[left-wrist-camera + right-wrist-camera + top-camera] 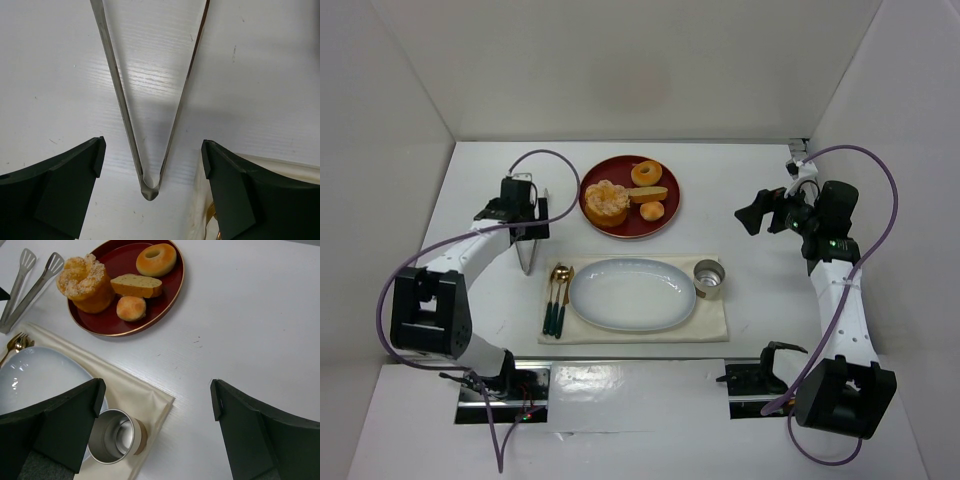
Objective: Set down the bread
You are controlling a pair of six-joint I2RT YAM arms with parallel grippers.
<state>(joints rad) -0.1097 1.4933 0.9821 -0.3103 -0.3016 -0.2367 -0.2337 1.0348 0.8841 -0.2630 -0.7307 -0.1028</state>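
The bread (pixel 607 203) is a golden bun with a lumpy, pale glazed top. It sits on the left side of the round red plate (pixel 620 232), and it also shows in the right wrist view (pixel 85 282). Metal tongs (pixel 150 190) lie on the table with their hinge between the fingers of my left gripper (pixel 152 155), which is open and holds nothing. In the top view the left gripper (pixel 530 232) is left of the red plate, over the tongs (pixel 527 258). My right gripper (pixel 763 218) is open and empty, raised right of the plate, and in its own view (pixel 155 395) it hangs over the table.
The red plate (pixel 167 292) also holds a ring doughnut (pixel 156 260), a bread slice (pixel 136 286) and a small bun (pixel 131 308). A white oval plate (pixel 582 300), a metal cup (pixel 709 279) and gold cutlery (pixel 558 295) lie on a cream cloth (pixel 715 322).
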